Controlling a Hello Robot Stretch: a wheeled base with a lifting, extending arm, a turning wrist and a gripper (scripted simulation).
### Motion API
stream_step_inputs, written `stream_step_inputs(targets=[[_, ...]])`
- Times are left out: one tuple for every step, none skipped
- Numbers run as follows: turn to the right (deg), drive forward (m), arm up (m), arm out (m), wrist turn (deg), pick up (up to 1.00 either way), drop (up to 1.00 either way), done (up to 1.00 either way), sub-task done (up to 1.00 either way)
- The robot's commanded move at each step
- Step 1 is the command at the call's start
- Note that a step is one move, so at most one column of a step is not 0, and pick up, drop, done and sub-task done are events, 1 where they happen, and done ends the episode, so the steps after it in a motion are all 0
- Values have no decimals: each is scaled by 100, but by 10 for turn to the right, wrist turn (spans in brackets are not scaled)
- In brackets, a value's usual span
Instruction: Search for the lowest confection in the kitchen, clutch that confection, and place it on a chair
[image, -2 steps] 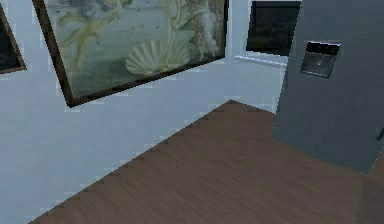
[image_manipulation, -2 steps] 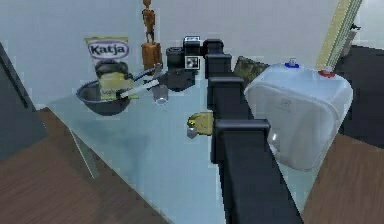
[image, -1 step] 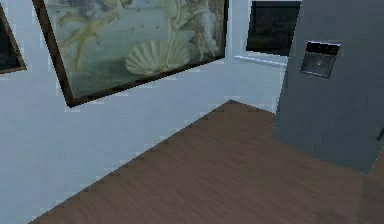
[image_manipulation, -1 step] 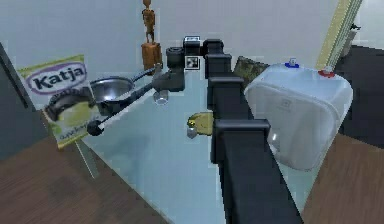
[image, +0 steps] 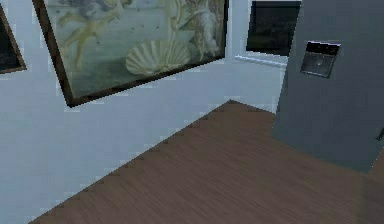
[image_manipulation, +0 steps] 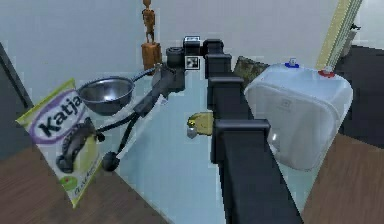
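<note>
One sweets bag (image_manipulation: 62, 135), left of the claw (image_manipulation: 108, 152)
It stands tilted at the counter's (image_manipulation: 162, 172) left edge, seemingly just beside the claw; whether the claw holds anything cannot be told.

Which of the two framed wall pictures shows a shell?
The large painting across the forward view's top, with a pale shell near its lower edge; the other picture, cut off at the left edge, looks dark.

Pale countertop (image_manipulation: 170, 160) carries metal bowl (image_manipulation: 105, 93), purple-labelled bag (image_manipulation: 60, 140) at edge, wooden figurine (image_manipulation: 149, 35) farther back.
</note>
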Motion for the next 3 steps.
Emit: stream_step_inputs(targets=[[0,0,0,-34,0,0,0,0,0],[-450,0,0,0,0,0,0,0,0],[-30,0,0,0,0,0,0,0,0]])
